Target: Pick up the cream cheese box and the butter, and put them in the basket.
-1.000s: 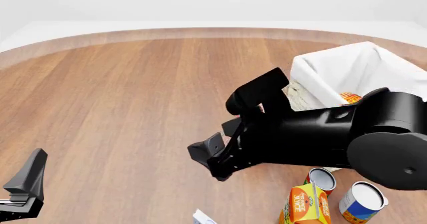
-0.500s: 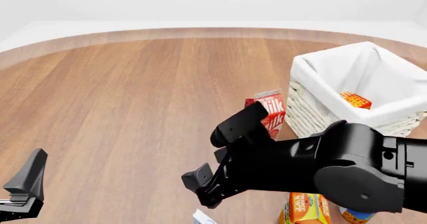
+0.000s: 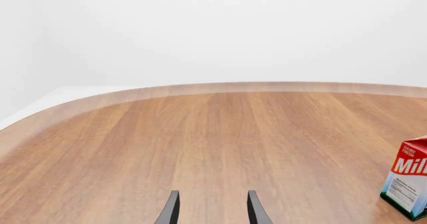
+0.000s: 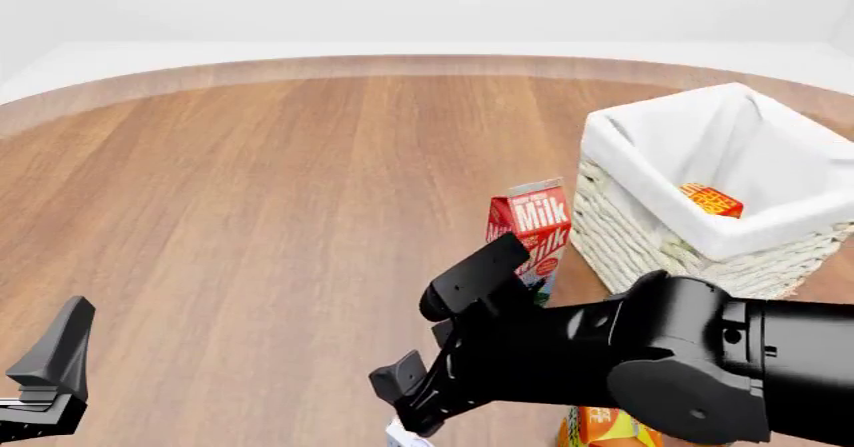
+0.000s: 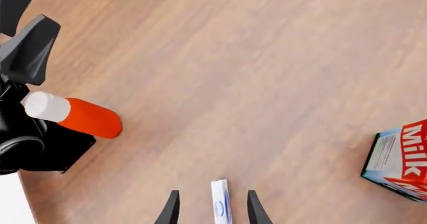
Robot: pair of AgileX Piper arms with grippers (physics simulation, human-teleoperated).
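The cream cheese box (image 5: 221,210) is a thin white and pale-blue edge on the table, lying between the spread fingers of my right gripper (image 5: 212,211), which is open and not touching it. In the front view only a corner of the cream cheese box (image 4: 402,433) shows at the bottom edge, just under the right gripper (image 4: 411,405). The butter (image 4: 711,200) lies inside the white wicker basket (image 4: 627,229) at the right. My left gripper (image 3: 212,211) is open and empty, low over bare wood at the near left (image 4: 54,359).
A red-and-white milk carton (image 4: 535,225) stands upright just left of the basket. An orange juice carton (image 4: 607,430) peeks out under my right arm. A red bottle with a white cap (image 5: 73,116) lies on the table beside the left arm.
My right arm has swung away from the basket toward the near edge and come down over the cream cheese box. The milk carton is now uncovered and the cans are hidden. The left arm is unmoved.
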